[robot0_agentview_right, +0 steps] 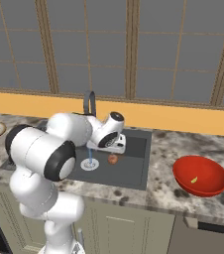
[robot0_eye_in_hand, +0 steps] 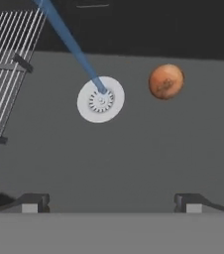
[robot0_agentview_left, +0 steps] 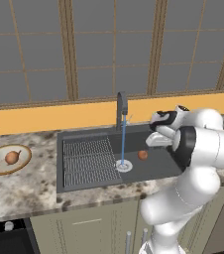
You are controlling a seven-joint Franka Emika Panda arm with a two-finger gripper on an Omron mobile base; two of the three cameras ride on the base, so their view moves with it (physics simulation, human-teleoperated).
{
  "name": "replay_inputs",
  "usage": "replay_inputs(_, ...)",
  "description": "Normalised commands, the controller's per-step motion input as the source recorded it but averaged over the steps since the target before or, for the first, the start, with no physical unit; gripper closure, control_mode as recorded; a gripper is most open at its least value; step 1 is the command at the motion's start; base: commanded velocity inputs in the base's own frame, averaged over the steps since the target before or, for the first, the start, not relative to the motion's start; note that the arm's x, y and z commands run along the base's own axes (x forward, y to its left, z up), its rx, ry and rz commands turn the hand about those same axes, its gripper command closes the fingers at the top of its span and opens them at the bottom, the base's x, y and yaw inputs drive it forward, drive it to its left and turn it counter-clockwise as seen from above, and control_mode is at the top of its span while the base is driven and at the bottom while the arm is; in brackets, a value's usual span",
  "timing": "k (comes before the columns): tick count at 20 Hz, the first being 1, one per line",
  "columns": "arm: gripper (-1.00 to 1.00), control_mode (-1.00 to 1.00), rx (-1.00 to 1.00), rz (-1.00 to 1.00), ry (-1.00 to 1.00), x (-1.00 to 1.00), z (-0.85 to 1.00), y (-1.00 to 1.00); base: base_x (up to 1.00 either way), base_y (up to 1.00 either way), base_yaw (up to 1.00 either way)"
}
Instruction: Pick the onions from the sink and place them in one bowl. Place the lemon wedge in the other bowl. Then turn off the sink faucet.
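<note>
Gripper (robot0_eye_in_hand: 112, 202) agape above sink (robot0_eye_in_hand: 134, 158) — downward-pointing

The gripper (robot0_eye_in_hand: 111, 202) hangs with jaws wide apart over the right half of the sink (robot0_agentview_left: 91, 182), and bare grey floor lies beneath it. The one onion (robot0_eye_in_hand: 166, 81) left in the basin sits alone beyond it, clear on every side. Just left of that onion, the water stream (robot0_agentview_left: 123, 141) falls from the faucet (robot0_agentview_left: 121, 110) onto the drain (robot0_eye_in_hand: 100, 99). The ribbed rack (robot0_agentview_left: 86, 159) fills the sink's left half. The sink's far wall stands close behind the onion.
</note>
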Motion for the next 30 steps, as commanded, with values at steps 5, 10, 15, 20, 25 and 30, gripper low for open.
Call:
replay_inputs(5,-1.0,-1.0,0.0,0.06,0.02,0.31,-0.34,0.0,0.0,0.0,0.0)
replay_inputs(10,-1.0,-1.0,0.0,0.0,-0.01,0.32,-0.31,0.0,0.0,0.0,0.0)
replay_inputs(15,-1.0,-1.0,0.0,0.0,-0.07,0.36,-0.44,0.0,0.0,0.0,0.0)
replay_inputs(20,-1.0,-1.0,0.0,0.0,-0.09,0.42,-0.46,0.0,0.0,0.0,0.0)
replay_inputs(25,-1.0,-1.0,0.0,0.0,-0.03,0.42,-0.38,0.0,0.0,0.0,0.0)
replay_inputs(30,-1.0,-1.0,0.0,0.0,0.0,0.45,-0.33,0.0,0.0,0.0,0.0)
